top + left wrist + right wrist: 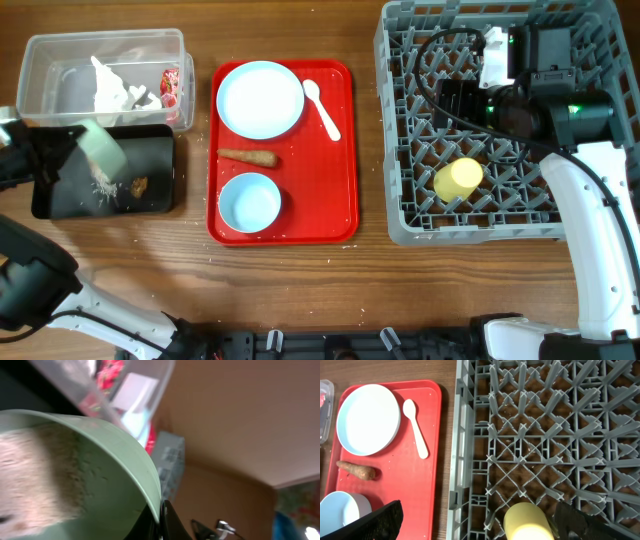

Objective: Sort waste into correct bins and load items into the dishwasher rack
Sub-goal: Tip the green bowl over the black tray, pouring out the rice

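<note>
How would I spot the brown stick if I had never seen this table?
Find the flat red tray in the middle of the overhead view. Between its pale blue plate and its small bowl lies the brown carrot-shaped stick. It is the only brown, tapered thing there; its neighbours are all pale.
</note>
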You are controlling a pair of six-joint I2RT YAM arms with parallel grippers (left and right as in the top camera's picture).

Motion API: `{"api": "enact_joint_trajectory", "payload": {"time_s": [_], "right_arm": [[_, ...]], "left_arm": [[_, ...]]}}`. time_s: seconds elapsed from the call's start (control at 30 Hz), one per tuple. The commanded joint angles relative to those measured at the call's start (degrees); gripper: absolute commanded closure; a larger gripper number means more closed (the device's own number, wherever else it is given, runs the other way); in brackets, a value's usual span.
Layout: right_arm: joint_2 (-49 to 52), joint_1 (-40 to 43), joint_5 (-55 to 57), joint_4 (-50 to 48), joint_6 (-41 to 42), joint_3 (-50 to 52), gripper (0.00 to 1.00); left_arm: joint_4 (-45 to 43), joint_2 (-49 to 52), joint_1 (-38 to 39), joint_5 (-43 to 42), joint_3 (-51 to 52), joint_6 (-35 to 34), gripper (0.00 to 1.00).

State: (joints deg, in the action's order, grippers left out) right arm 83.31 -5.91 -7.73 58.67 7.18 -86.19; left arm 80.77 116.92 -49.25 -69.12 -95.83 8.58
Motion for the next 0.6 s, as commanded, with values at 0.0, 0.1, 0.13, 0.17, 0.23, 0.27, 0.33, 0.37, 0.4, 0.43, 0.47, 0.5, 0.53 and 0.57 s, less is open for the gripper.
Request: {"api": "enact_joint_trajectory", "payload": {"time_s": [0.0,0.1,0.13,0.17,0.23,0.27,0.33,0.37,0.4,0.43,0.47,0.5,0.53,0.57], "right_arm": [[0.07,-0.24,-0.74,-0.15,-1.16,-0.7,0.02],[0.07,-0.24,-0.74,-0.15,-1.18,-0.7,0.02],[0.07,-0.24,-0.74,-0.15,-1.16,-0.7,0.02],[0.07,-0.24,-0.74,-0.13,-1.16,-0.7,0.02],[0.07,-0.24,-0.74,-0.15,-1.18,-0.7,0.02],[0.07,-0.24,-0.74,-0.13,-1.18,-0.7,0.02],[0.07,-0.24,-0.74,-0.11,-1.18,-0.7,0.02],[0.07,-0.24,-0.74,-0.13,-1.16,-0.7,0.02],[0.07,-0.24,-0.74,-0.15,-1.18,-0.7,0.02],[0.07,-0.24,-0.74,-0.22,-1.18,-0.7,0.02],[0.07,-0.24,-0.74,-0.33,-1.18,-0.7,0.02],[0.07,-0.24,-0.74,-0.35,-1.14,-0.7,0.02],[0.07,-0.24,-0.74,-0.35,-1.18,-0.7,0.02],[0.07,-0.24,-0.74,-0.35,-1.18,-0.7,0.02]], "left_arm": [[-0.02,-0.22,-0.7,-10.91,0.04,1.29,0.96],[-0.28,-0.22,-0.7,-11.78,0.04,1.27,0.96],[-0.28,-0.2,-0.7,-12.5,0.04,1.27,0.96],[-0.07,-0.2,-0.7,-14.29,0.04,0.83,0.96],[-0.09,-0.2,-0.7,-17.44,0.04,-0.98,0.96],[-0.09,-0.2,-0.7,-19.3,0.04,-1.95,0.96],[0.24,-0.2,-0.7,-21.24,0.04,-3.17,0.96],[0.31,-0.2,-0.7,-21.24,0.04,-3.26,0.96],[0.31,-0.2,-0.7,-21.24,0.04,-3.26,0.96],[0.33,-0.22,-0.7,-21.24,0.04,-3.28,0.96],[0.35,-0.22,-0.7,-21.24,0.04,-3.28,0.96],[0.35,-0.2,-0.7,-21.24,0.04,-3.28,0.96],[0.35,-0.2,-0.7,-21.24,0.04,-3.28,0.96],[0.31,-0.22,-0.7,-21.24,0.04,-3.26,0.96]]}}
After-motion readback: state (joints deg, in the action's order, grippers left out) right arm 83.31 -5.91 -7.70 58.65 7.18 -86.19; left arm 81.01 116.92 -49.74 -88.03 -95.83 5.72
